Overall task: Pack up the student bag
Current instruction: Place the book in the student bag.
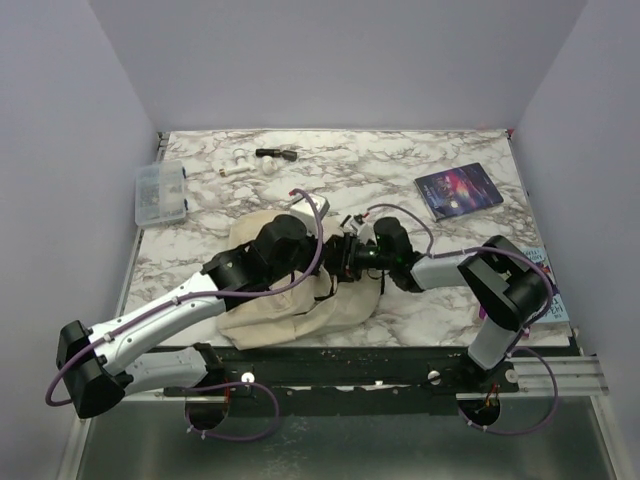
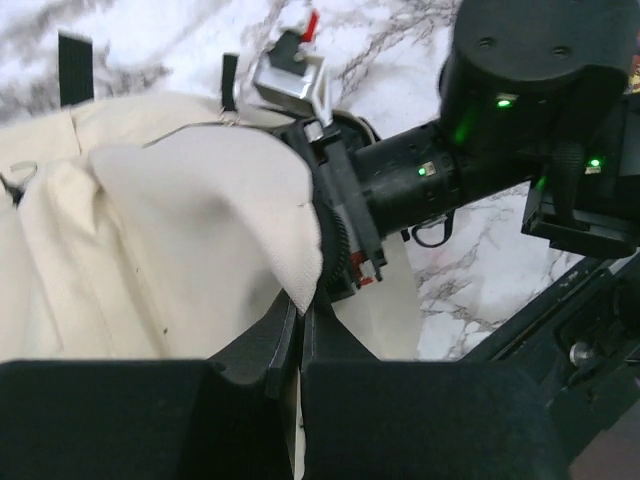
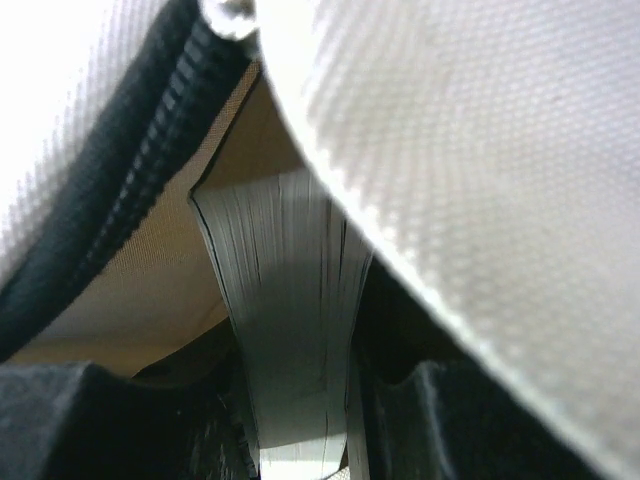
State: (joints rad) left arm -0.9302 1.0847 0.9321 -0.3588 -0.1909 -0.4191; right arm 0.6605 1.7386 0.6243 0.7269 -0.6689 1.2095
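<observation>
The student bag (image 1: 268, 305) lies as a beige heap near the table's front edge, between the two arms. My left gripper (image 2: 300, 312) is shut on a corner of the student bag's canvas flap (image 2: 285, 225) and holds it up at the opening. My right gripper (image 1: 352, 256) reaches into that opening. In the right wrist view the right gripper (image 3: 295, 400) is shut on a book (image 3: 285, 290), page edges showing, with the canvas (image 3: 480, 150) and a black zipper (image 3: 130, 150) all around. The right arm's wrist (image 2: 430, 175) shows close in front of the left camera.
A second book (image 1: 458, 190) with a dark cover lies at the back right. A small clear plastic box (image 1: 162, 193) stands at the left edge. A black marker (image 1: 277, 154) and small white items (image 1: 238, 166) lie at the back. Walls enclose the table.
</observation>
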